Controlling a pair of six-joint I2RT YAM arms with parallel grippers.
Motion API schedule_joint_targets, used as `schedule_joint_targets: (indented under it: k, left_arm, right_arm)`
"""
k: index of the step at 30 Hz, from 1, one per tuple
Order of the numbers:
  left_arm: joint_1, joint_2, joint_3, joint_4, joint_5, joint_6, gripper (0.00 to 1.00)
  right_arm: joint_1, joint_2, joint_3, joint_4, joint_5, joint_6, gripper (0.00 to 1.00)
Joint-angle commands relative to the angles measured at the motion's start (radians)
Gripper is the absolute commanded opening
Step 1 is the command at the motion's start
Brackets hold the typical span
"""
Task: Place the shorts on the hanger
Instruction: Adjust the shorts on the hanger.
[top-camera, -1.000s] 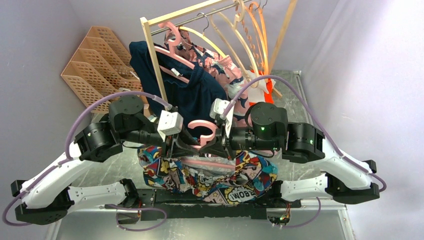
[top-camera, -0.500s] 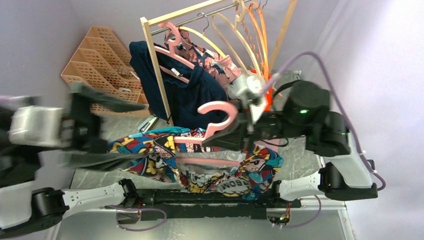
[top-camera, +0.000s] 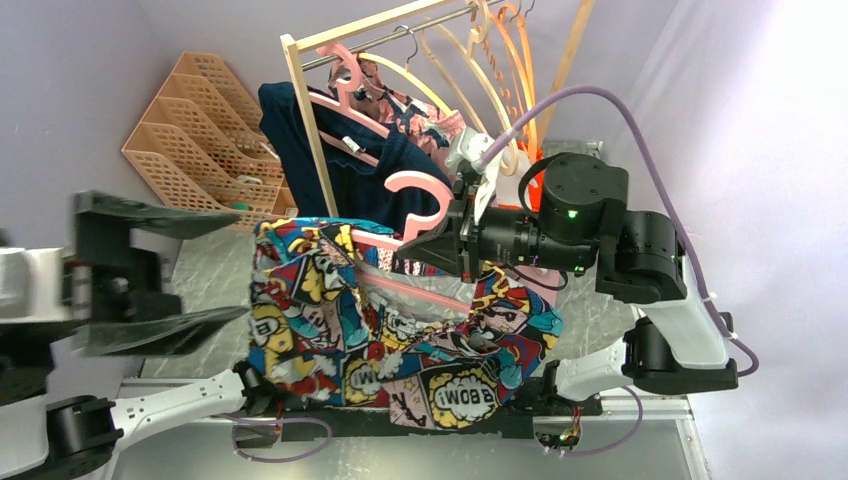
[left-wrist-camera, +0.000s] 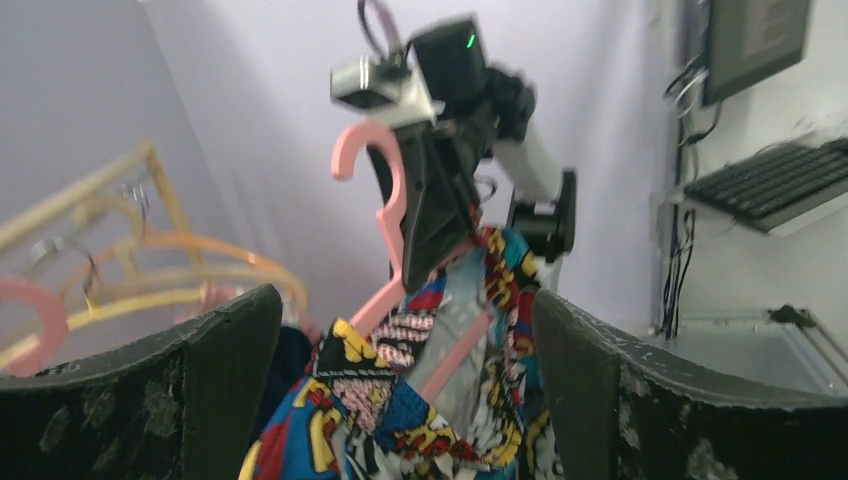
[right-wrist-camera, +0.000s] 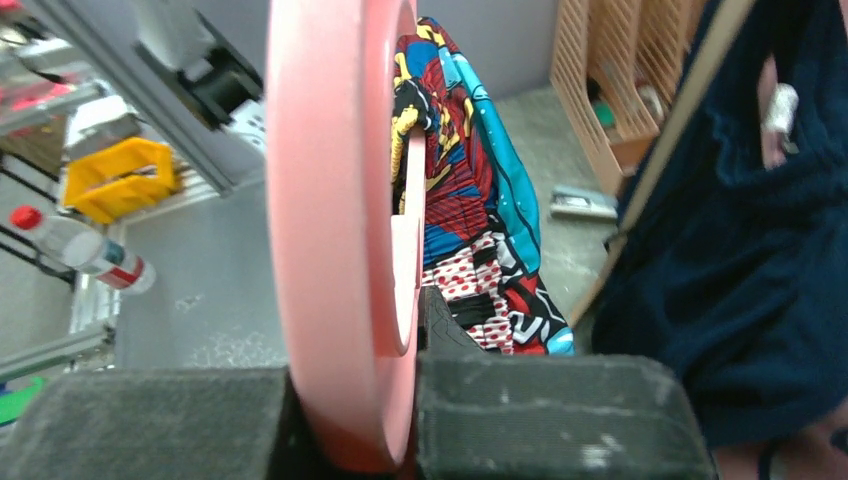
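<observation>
**Right arm.** The right gripper (top-camera: 418, 250) has its jaws shut tight on the neck of the hanger (top-camera: 415, 186), just below the thick hook. In the right wrist view the two pads (right-wrist-camera: 560, 420) press against either face of the pale-pink plastic (right-wrist-camera: 335, 200). The hanger is held above the table (top-camera: 205, 270), with its hook pointing up and back toward the wooden rack (top-camera: 305, 110).

**Task object.** The shorts (top-camera: 400, 340) hang with their open waist around the hanger's ends and fall in loose folds toward the arm bases. "BOOM" lettering shows on the near panel. The comic print also appears just beyond the hanger in the right wrist view (right-wrist-camera: 470, 200).

**Left arm.** The left gripper (top-camera: 235, 268) has its jaws spread wide and holds nothing. The left wrist view frames the hanger (left-wrist-camera: 397, 215) and the shorts (left-wrist-camera: 400, 430) between its two fingers (left-wrist-camera: 200, 380), apart from both.

**Surroundings.** On the rack hang a navy garment (top-camera: 370, 190), a pink patterned garment (top-camera: 440, 135), cream hangers (top-camera: 450, 60) and orange hangers (top-camera: 520, 70). Tan perforated trays (top-camera: 190, 120) stand at the far left.
</observation>
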Motion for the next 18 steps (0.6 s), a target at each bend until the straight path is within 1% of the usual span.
schedule_joint_targets:
  k: [1, 3, 6, 9, 12, 15, 18]
  left_arm:
    - [0.000, -0.020, -0.113, -0.059, -0.130, -0.031, 0.97]
    - [0.000, -0.035, -0.175, -0.062, -0.161, -0.038, 0.96]
    - [0.000, -0.051, -0.257, -0.057, -0.231, -0.052, 0.91]
    - [0.000, -0.051, -0.297, -0.072, -0.283, -0.039, 0.85]
    - [-0.001, -0.045, -0.335, -0.091, -0.318, -0.010, 0.80]
    - [0.000, -0.038, -0.366, -0.098, -0.322, 0.018, 0.75]
    - [0.000, -0.024, -0.384, -0.096, -0.285, 0.038, 0.67]
  right_arm:
    - [-0.002, -0.011, 0.048, -0.123, 0.197, 0.034, 0.00]
    - [-0.001, -0.018, 0.012, -0.156, 0.219, 0.041, 0.00]
    - [-0.001, -0.062, -0.083, -0.133, 0.178, 0.054, 0.00]
    - [-0.001, -0.091, -0.136, -0.121, 0.161, 0.063, 0.00]
    - [-0.002, -0.106, -0.171, -0.115, 0.105, 0.062, 0.00]
    - [-0.002, -0.122, -0.205, -0.105, 0.041, 0.060, 0.00]
    - [-0.002, -0.147, -0.239, -0.074, -0.028, 0.066, 0.00]
